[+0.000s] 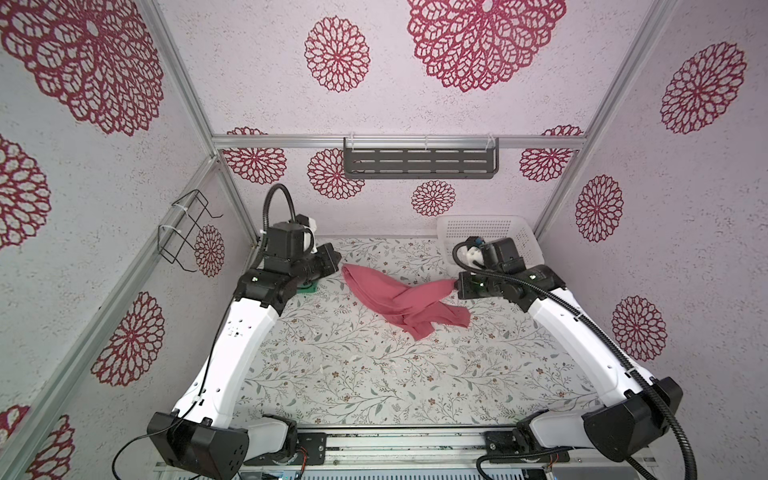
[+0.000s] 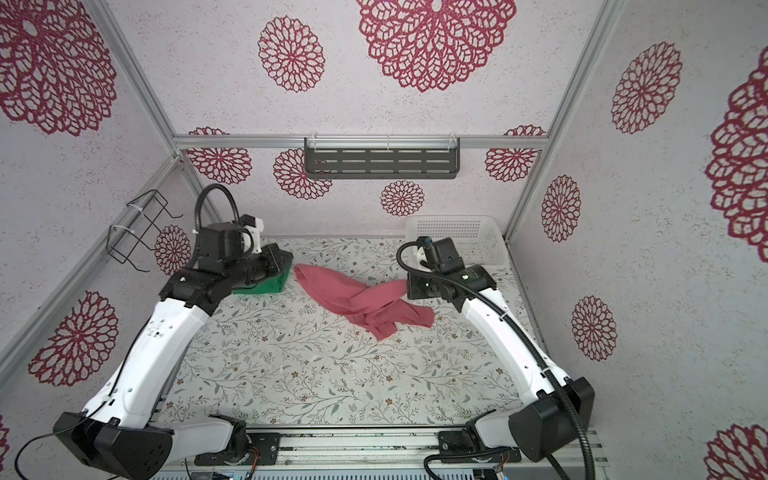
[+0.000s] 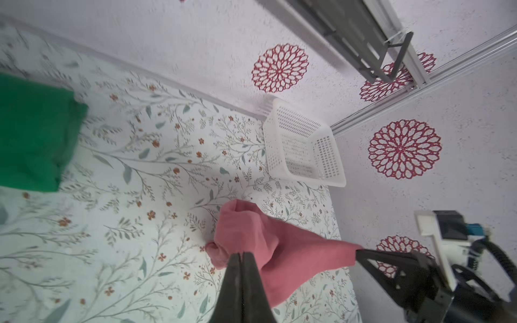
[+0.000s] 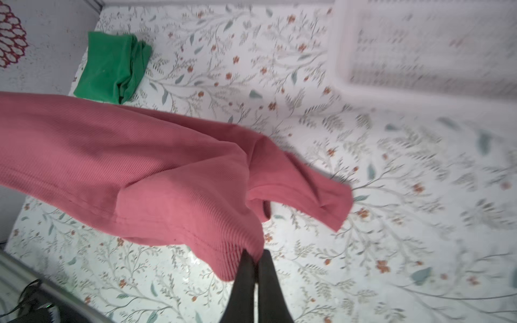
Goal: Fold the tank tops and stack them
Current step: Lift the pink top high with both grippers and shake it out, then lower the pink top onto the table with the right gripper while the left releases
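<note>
- Tabletop (image 1: 374, 395), floral print: lower centre in both top views.
- Pinkish-red tank top (image 1: 390, 297): centre of frame, twisted, strung between both arms, lower folds trailing on tabletop.
- White basket (image 1: 490, 226): upper right of tabletop.
- Green tank top (image 2: 262, 286): folded, left of centre, beneath left arm.
- Left jaws: closed on pink top's left end.
- Right jaws: closed on its right end.
- Handling, as judged: untwist first, draw apart until flat, lower evenly before folding; keep clear of green top.

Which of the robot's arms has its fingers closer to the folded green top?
Left. The left fingers pinch one end of the pink tank top right beside the green tank top; the right fingers pinch the other end, farther off, near the white basket.
</note>
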